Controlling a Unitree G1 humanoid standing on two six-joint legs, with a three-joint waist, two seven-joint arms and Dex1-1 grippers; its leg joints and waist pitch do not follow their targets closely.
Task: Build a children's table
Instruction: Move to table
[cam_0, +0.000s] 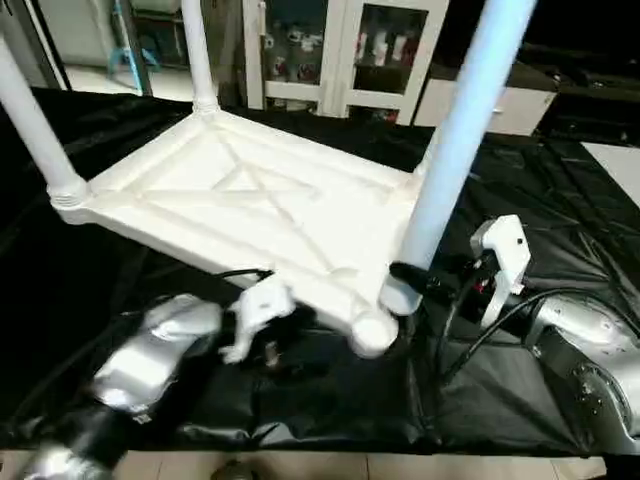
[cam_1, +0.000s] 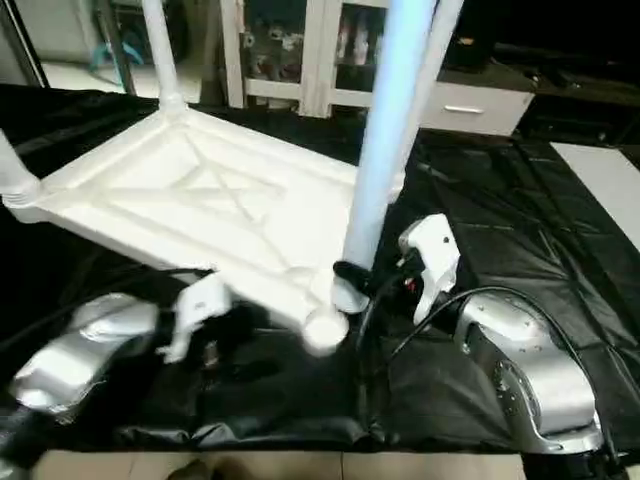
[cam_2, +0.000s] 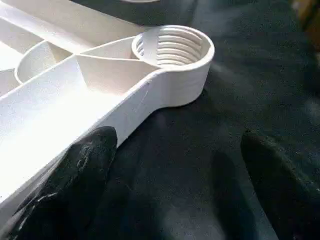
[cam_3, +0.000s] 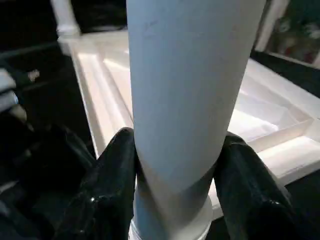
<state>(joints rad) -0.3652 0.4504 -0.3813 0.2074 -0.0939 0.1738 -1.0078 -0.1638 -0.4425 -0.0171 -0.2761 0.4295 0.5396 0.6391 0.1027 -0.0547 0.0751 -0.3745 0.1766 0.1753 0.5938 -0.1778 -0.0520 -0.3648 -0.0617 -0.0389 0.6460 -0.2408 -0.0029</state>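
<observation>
A big black sheet (cam_0: 560, 200) is covering the work surface. The white table top (cam_0: 240, 200) is lying upside down on it, with its crossed ribs facing up.

Legs are standing up from the top's corners. One leg (cam_0: 25, 115) is sticking up at the far left corner and another leg (cam_0: 197, 50) is rising at the far corner behind it. A third leg (cam_1: 432, 50) is peeking out behind at the far right corner.

The leg (cam_0: 455, 130) nearest the robot's right side is standing almost straight up, leaning a little, with its foot close to the near edge of the top. The right gripper (cam_0: 412, 276) is pinching this leg low down, one black finger (cam_3: 107, 185) pressing on each side.

The near corner socket (cam_2: 172, 47) is showing round threads inside and is holding no leg.

The left gripper (cam_2: 175, 185) is hanging just beside that socket with its fingers spread wide apart. One finger (cam_2: 80, 170) is sitting right by the rim of the top, and I cannot tell if it is touching.
</observation>
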